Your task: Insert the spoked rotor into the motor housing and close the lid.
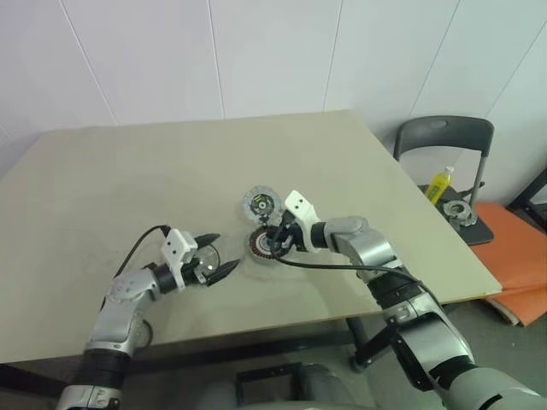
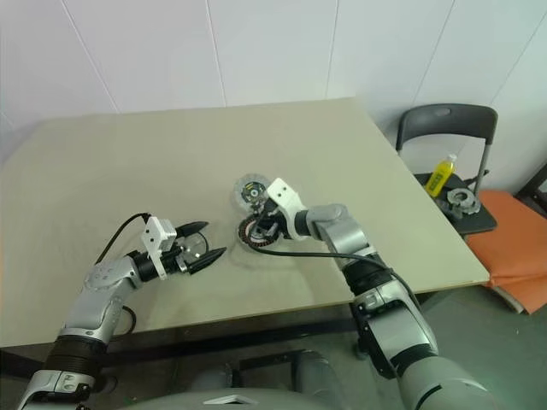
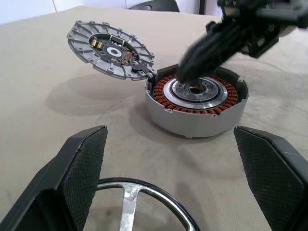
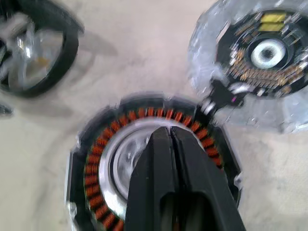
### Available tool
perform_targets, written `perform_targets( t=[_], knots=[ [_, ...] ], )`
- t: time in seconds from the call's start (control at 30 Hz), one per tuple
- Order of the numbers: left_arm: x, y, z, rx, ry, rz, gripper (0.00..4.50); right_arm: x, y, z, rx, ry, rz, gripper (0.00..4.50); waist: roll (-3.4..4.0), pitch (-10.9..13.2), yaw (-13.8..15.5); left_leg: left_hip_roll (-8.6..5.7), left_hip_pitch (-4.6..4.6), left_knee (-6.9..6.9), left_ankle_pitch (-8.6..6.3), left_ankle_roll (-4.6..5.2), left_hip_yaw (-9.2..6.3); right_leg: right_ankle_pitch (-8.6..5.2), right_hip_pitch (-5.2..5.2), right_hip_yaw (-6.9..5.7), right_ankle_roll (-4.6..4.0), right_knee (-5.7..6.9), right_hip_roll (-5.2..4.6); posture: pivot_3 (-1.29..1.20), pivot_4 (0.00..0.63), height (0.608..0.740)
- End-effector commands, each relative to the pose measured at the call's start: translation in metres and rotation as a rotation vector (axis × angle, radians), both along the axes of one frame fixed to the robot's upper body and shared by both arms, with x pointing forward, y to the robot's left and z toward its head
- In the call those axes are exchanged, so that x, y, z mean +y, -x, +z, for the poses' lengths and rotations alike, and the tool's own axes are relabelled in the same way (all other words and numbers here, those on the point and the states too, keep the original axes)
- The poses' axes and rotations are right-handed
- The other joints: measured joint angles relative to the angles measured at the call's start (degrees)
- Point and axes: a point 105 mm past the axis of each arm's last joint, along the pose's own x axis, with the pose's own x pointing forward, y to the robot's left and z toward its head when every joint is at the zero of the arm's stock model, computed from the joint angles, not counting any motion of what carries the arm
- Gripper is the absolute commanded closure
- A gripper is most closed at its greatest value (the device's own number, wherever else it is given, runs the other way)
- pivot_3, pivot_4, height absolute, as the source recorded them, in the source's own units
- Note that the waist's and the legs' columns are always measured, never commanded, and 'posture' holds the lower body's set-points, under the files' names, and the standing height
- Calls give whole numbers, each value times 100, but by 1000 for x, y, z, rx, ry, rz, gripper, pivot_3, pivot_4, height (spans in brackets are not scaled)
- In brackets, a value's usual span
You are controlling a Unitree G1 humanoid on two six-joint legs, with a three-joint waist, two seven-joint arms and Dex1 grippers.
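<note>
A beige table (image 1: 128,188) holds the motor housing (image 1: 267,245) near its front middle, copper windings showing. The right gripper (image 4: 169,137), its two black fingers pressed together on nothing, points down into the housing's centre and hides much of the silver inner ring. The lid (image 1: 261,204) lies open-face up, touching the housing's far edge. The spoked rotor (image 3: 139,207) lies flat left of the housing, between the spread, empty fingers of the left gripper (image 1: 215,254), partly cut off. Well right of the housing, a grey chair (image 1: 449,162) carries a yellow bottle (image 1: 439,184) and a metal ring part (image 1: 459,210).
</note>
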Motion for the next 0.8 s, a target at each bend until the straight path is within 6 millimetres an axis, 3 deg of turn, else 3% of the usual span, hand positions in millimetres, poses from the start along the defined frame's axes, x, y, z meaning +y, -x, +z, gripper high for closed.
perform_targets(
  t=[0.03, 0.23, 0.33, 0.53, 0.7, 0.8],
  knots=[
    [-1, -3, 10, -48, -6, -3, 0, -2, 6, -12, -22, 93, 43, 4474, -2, -2, -1, 0, 2, 0, 0, 0, 0, 0, 1, 0, 0, 0, 0, 0, 0, 740],
    [0, -3, 11, -53, -5, -1, 0, -6, 2, -14, -67, 127, 27, 4474, -4, -4, -1, 0, 6, 1, 0, 0, 0, 0, 5, 0, 0, 1, 0, 0, 0, 740],
    [1, -4, 12, -56, -4, 3, 0, -15, -3, -23, -128, 223, 17, 4474, -3, -5, -2, 0, 7, 1, 0, 0, 0, 0, 5, 0, 0, 1, 0, 0, 0, 740],
    [3, -4, 13, -59, -8, 7, 0, -23, 25, -53, -72, 333, 166, 4474, -4, -49, 20, 0, 22, 3, 0, -1, -1, -2, 23, -1, 0, -5, -6, 0, 0, 740],
    [0, -4, 14, -60, -8, 3, 0, -32, 32, -59, -80, 415, 234, 4474, -1, -79, 26, 0, 47, -4, -2, -3, -2, -2, 34, -4, 0, -27, -11, 0, 0, 740],
    [-4, -3, 14, -61, -8, -8, 0, -36, 25, -58, -127, 454, 214, 4474, 1, -82, 18, 2, 89, -30, -8, -12, -8, -3, 85, -16, 0, -75, -18, 0, 0, 740]
  ],
)
